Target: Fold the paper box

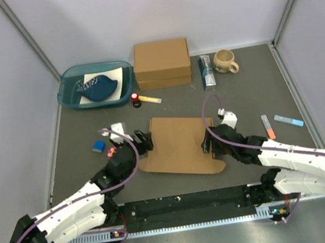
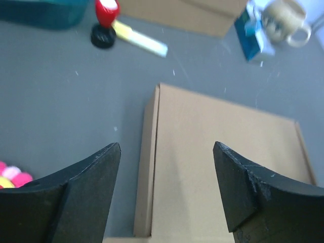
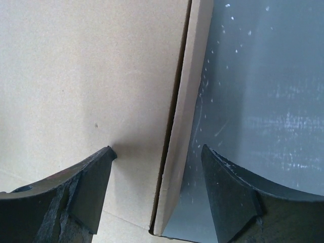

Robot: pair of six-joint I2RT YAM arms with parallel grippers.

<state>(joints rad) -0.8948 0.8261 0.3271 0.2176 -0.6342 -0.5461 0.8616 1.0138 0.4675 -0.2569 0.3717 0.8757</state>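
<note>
Paper box (image 1: 181, 146): lying flat at the centre of the table (image 1: 237, 92), between the two arms, with a rounded tab showing at its 5 o'clock corner.
Left gripper (image 2: 166, 148): hovering over the box's 9 o'clock edge, jaws standing wide and holding nothing.
Right gripper (image 3: 157, 150): hanging over the 3 o'clock edge, jaws wide, straddling the narrow side flap (image 3: 185, 126) and gripping nothing.
Handling: looking light and thin, likely staying stiff between creases and bending readily along them. The smooth face is probably going to slide under a sideways push.
Hold: favouring a pinch on each narrow side flap near its middle, one finger going under the free edge.
</note>
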